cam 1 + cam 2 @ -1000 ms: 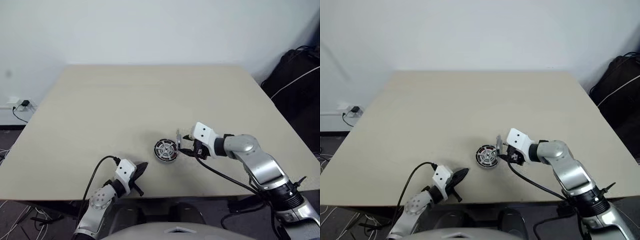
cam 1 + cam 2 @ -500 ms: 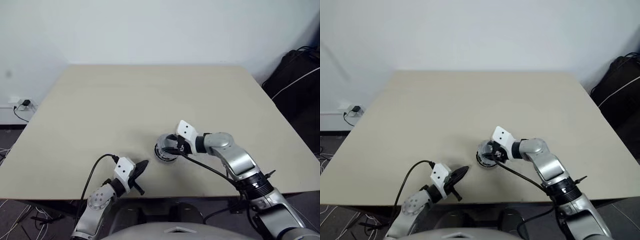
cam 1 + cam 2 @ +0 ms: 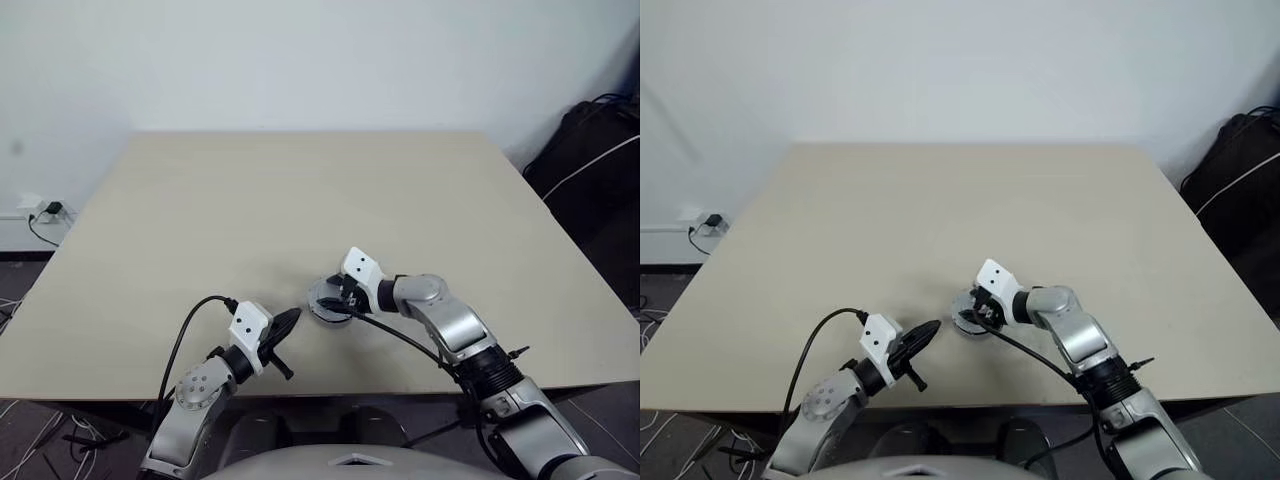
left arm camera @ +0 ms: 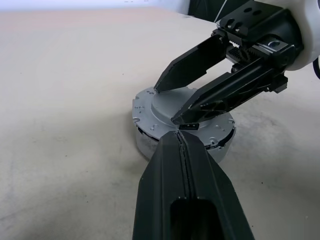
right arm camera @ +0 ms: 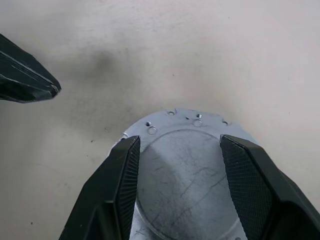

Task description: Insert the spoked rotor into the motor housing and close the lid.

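The lid point(image 5: 185, 170), a silver-grey disc with a raised centre, lies flat on top of the motor stack near the table's front edge. My right gripper point(image 3: 336, 300) reaches over it from the right. Its two fingers point(image 5: 125, 170) straddle the raised centre, half open. Beneath the lid a low grey side wall point(image 4: 150, 145) shows. The spoked rotor and the motor housing's windings are hidden under the lid. My left gripper point(image 3: 291, 318) is shut and empty. It points at the stack from the front left, its tip point(image 4: 179, 134) just short of the lid's rim.
The beige table point(image 3: 300, 190) stretches far behind the stack, and its front edge runs close below both grippers. A black bag point(image 3: 590, 150) stands off the table at the right. A wall socket with a plug point(image 3: 40, 208) is on the left.
My right gripper swung left and down, bringing the lid from on edge beside the motor to flat on top of it. My left gripper rose slightly toward the stack.
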Tool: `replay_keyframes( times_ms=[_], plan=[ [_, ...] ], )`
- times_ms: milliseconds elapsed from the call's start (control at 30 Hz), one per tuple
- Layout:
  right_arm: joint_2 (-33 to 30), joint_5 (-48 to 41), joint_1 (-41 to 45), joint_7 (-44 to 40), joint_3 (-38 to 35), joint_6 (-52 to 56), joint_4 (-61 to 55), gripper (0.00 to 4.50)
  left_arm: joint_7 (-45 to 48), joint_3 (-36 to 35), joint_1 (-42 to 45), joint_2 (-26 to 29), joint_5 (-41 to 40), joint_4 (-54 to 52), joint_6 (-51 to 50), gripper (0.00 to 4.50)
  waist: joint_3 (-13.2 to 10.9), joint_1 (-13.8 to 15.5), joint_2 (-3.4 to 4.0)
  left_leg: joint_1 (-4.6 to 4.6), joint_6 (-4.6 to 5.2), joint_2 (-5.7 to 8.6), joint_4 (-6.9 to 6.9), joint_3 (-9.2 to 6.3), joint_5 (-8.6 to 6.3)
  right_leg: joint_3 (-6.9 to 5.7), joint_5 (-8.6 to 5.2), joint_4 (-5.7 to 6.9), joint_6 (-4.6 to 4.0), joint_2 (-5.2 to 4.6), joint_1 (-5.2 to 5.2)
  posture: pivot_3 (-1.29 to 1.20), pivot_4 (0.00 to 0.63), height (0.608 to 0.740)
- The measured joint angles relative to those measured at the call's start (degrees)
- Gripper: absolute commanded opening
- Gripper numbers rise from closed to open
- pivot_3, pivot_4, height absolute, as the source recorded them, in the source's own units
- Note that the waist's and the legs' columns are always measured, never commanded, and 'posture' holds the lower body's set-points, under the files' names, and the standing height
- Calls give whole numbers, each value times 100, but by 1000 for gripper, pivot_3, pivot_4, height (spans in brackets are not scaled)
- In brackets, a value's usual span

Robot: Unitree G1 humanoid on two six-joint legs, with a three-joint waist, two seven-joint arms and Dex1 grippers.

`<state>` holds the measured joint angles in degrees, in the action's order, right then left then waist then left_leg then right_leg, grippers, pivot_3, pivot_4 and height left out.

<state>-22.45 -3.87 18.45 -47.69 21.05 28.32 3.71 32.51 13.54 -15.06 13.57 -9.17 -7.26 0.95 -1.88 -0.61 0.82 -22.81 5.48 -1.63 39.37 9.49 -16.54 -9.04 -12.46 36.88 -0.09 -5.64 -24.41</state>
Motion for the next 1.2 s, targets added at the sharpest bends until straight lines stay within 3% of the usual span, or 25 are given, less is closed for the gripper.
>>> replay_keyframes(
  times_ms=[300, 500, 567, 733, 1200],
  plan=[
    [-246, -11, -321, -98, -27, 211, -456, 2697, -37, 5, -7, 0, -1, -187, -170, 0, 60, 6, -1, 6, 5, 1, -1, -1, -4, 2, -1, -3, 0, -1, 4, 0, 0, 740],
    [28, -117, -479, 334, -221, 313, -540, 2697, -106, 11, -2, -25, 0, -188, -190, 0, 60, 1, 1, 9, 15, 0, -2, -1, -10, 5, 0, 2, 1, -1, 4, 0, 0, 740],
    [90, -205, -545, 455, -398, 332, -626, 3054, -121, 7, -4, -38, -1, -187, -190, 0, 51, 7, 7, 3, 12, 1, -2, -1, -7, 7, 1, 1, 2, -1, -1, 0, 0, 740],
    [32, -254, -544, 493, -582, 274, -753, 4482, -108, 2, 20, -51, -3, -169, -157, 0, 48, 2, 7, 0, -1, 2, -12, 1, 0, 6, -1, -5, -2, 1, -6, 0, 0, 740],
    [204, -166, -615, 541, -331, 94, -592, 4482, -73, -28, 30, -49, -6, -97, -130, 0, 47, 2, 7, 0, 0, 1, -15, 1, 0, 4, -5, -5, -7, 2, -8, 0, 0, 740]
  ],
)
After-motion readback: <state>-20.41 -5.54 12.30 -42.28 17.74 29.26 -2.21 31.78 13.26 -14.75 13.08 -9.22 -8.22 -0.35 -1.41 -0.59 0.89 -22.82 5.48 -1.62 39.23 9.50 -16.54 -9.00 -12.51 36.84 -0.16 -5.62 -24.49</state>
